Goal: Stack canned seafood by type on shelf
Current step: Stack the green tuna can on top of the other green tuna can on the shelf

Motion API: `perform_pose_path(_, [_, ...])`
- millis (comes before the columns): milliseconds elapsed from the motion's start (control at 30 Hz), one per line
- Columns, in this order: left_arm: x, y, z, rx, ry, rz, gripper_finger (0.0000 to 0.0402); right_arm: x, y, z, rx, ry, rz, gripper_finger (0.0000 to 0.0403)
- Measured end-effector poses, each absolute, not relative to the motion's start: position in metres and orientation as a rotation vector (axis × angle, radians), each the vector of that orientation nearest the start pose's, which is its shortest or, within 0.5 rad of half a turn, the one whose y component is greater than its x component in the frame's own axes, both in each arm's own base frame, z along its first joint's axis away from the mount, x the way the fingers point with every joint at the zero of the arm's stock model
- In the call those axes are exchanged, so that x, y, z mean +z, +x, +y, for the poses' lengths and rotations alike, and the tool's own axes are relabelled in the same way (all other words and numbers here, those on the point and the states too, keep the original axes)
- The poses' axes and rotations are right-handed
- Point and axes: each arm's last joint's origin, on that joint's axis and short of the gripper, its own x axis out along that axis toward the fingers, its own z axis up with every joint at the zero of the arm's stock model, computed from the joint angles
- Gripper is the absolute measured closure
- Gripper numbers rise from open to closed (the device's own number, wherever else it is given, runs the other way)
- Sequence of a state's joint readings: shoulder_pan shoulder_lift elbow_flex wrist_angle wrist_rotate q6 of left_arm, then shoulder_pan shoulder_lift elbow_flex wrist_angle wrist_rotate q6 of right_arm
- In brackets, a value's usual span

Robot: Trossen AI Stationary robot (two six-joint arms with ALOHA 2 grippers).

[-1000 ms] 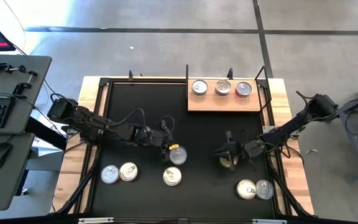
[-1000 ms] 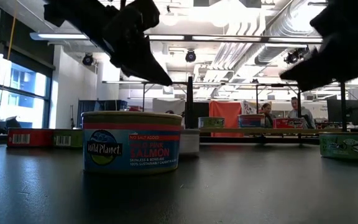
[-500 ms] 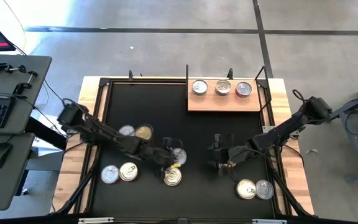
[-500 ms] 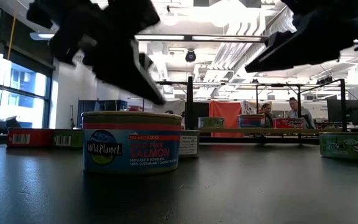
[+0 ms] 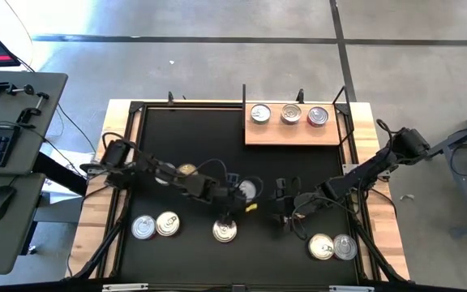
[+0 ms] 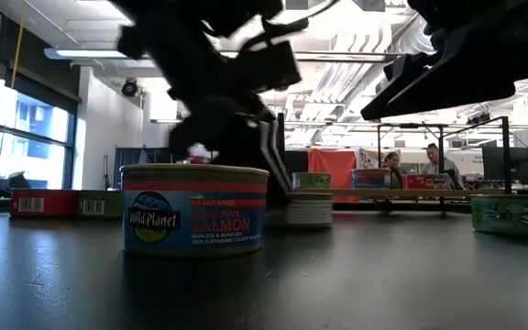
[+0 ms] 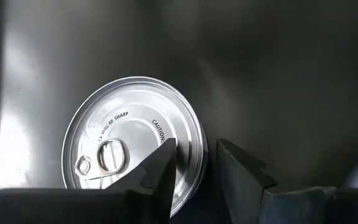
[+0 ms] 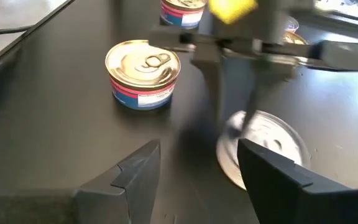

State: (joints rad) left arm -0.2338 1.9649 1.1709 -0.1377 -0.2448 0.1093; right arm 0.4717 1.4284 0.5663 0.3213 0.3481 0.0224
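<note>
A silver-lidded tin (image 5: 250,188) (image 7: 129,130) stands on its base on the black mat near the middle. My left gripper (image 5: 246,201) (image 7: 194,168) is open and points down at it, one finger (image 7: 163,165) over the lid's edge and the other (image 7: 241,171) just beyond the rim. My right gripper (image 5: 282,203) (image 8: 197,180) is open a little to the tin's right, with nothing between its fingers. A gold-lidded salmon tin (image 5: 225,231) (image 8: 143,71) stands nearer the front. The wooden shelf (image 5: 292,135) at the far right carries three tins (image 5: 291,113) in a row. My left gripper has one finger over the silver tin's lid by its rim (image 7: 194,146), coming from above. Whether that finger touches the lid, I cannot tell.
Two tins (image 5: 154,226) stand at the near left and two (image 5: 333,246) at the near right. Two more (image 5: 177,171) lie beside my left arm. A black frame with upright posts (image 5: 244,93) borders the mat. People sit in the room behind the table (image 6: 434,165).
My left gripper has gone toward the table's right edge and down. The silver tin now stands farther right and a little farther back than before, still on the mat. My right gripper has shifted a little toward the table's left.
</note>
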Motion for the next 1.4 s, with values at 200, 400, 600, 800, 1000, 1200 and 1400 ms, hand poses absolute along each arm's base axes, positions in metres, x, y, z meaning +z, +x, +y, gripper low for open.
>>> perform_pose_path(200, [0.13, 0.402, -0.07, -0.034, 0.354, 0.901, 0.035, 0.167, 0.242, 0.114, 0.115, -0.188, 0.52, 0.0196])
perform_pose_path(400, [0.133, 0.411, -0.07, -0.05, 0.293, 0.868, 0.0394, 0.161, 0.233, 0.121, 0.129, -0.528, 0.564, 0.0196])
perform_pose_path(600, [0.149, 0.423, -0.072, -0.035, 0.19, 0.819, 0.04, 0.15, 0.237, 0.115, 0.1, -0.696, 0.618, 0.0196])
perform_pose_path(800, [0.16, 0.431, -0.067, -0.03, 0.065, 0.777, 0.0401, 0.126, 0.246, 0.114, -0.01, -0.847, 0.667, 0.0196])
perform_pose_path(1000, [0.165, 0.434, -0.064, -0.021, 0.023, 0.754, 0.0401, 0.109, 0.253, 0.116, -0.032, -0.881, 0.709, 0.0196])
perform_pose_path(1200, [0.167, 0.436, -0.065, -0.019, 0.01, 0.724, 0.0401, 0.108, 0.263, 0.12, -0.113, -0.84, 0.693, 0.0219])
perform_pose_path(1400, [0.174, 0.431, -0.066, -0.004, -0.023, 0.74, 0.0399, 0.113, 0.268, 0.123, -0.152, -0.777, 0.673, 0.0288])
